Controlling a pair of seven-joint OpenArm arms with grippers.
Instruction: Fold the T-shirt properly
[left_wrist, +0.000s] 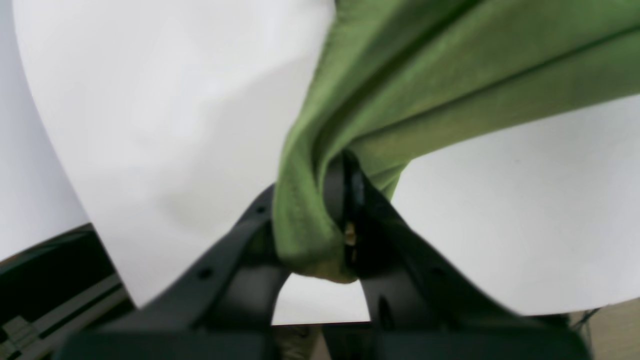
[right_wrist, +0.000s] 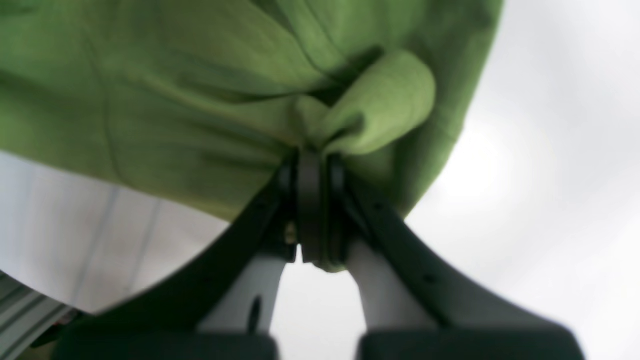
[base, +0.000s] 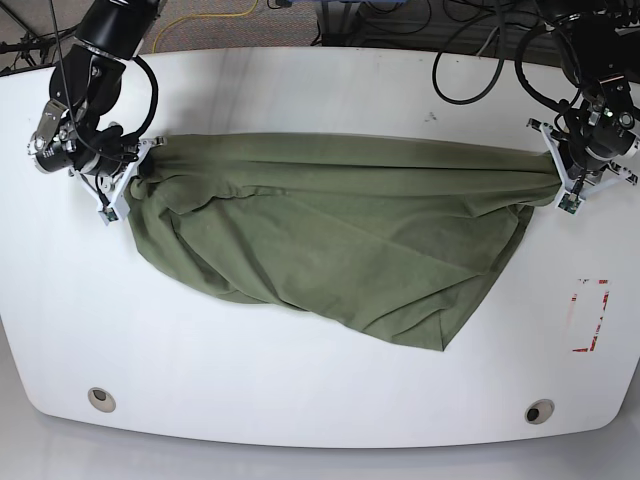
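No readable text, brand or number is being shown in any view. A red rectangular outline marking (base: 590, 316) is being seen on the white table (base: 320, 380) near its right edge in the base view (too small for any lettering to be made out). Nothing legible is being shown on the T-shirt (base: 330, 235).

Both arms (base: 85, 75) are showing black segmented housings with black cables looping alongside. Each gripper, left (left_wrist: 345, 200) and right (right_wrist: 312, 200), is showing matte black fingers dotted with small screw holes, spreading from a dark base. White brackets are edging the wrists in the base view.
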